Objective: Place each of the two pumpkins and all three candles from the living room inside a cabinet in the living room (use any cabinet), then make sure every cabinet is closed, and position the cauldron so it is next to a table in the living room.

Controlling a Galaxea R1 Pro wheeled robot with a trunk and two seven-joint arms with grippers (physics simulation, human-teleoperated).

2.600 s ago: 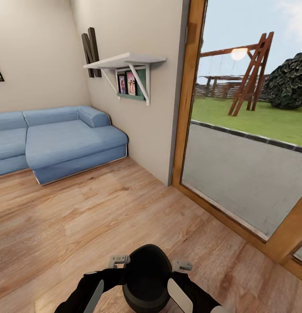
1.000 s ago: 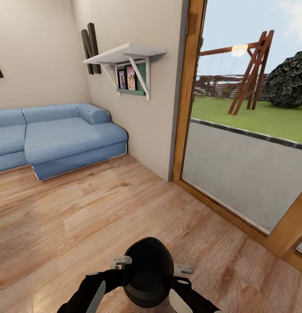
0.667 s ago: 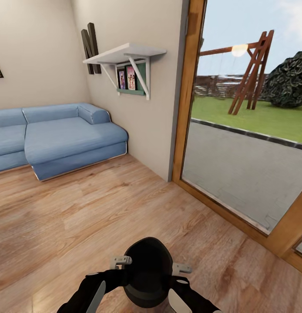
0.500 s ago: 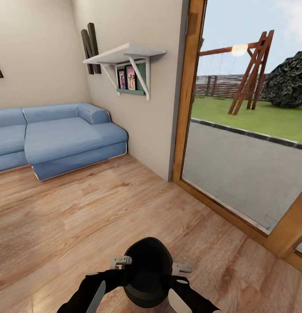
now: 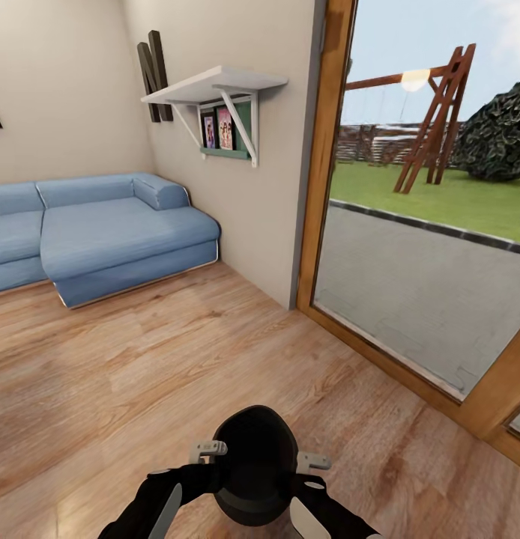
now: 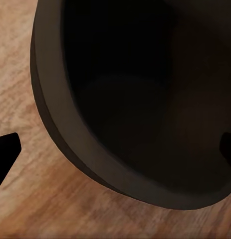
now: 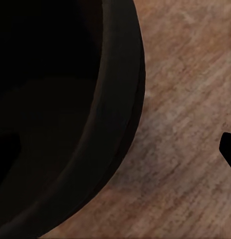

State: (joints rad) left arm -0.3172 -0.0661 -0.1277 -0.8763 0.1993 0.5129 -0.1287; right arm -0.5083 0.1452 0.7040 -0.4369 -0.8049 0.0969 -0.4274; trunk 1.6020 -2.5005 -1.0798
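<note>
Head view: the black cauldron (image 5: 254, 464) sits low at the near edge of the scene, mouth upward, carried between the two arms above the wooden floor (image 5: 140, 359). The left pincer (image 5: 205, 450) lies at the rim on the robot's left, the right pincer (image 5: 314, 461) at the rim on its right; each appears to straddle the rim. Whether either pincer is clamped on the rim or merely around it cannot be told.

Open floor extends ahead and to the left as far as the blue sofa (image 5: 103, 236), which stands against the far wall. A wall corner juts forward at centre; it bears a white bracket shelf (image 5: 211, 84) with framed pictures (image 5: 219, 129) beneath it. To the right, a wood-framed glass door (image 5: 410, 195) bounds the room, its lower frame running diagonally along the floor, close to the robot's right side. Beyond the glass lie pavement, lawn and a wooden swing frame (image 5: 432, 120).

Left wrist view: the cauldron's (image 6: 145, 99) thick dark rim curves over floorboards, the hollow interior opening toward the camera. One dark fingertip (image 6: 5, 152) lies outside the rim over the floor, another inside.

Right wrist view: the cauldron's (image 7: 60, 99) rim curves likewise, with one fingertip (image 7: 229, 149) outside the rim over the floor.
</note>
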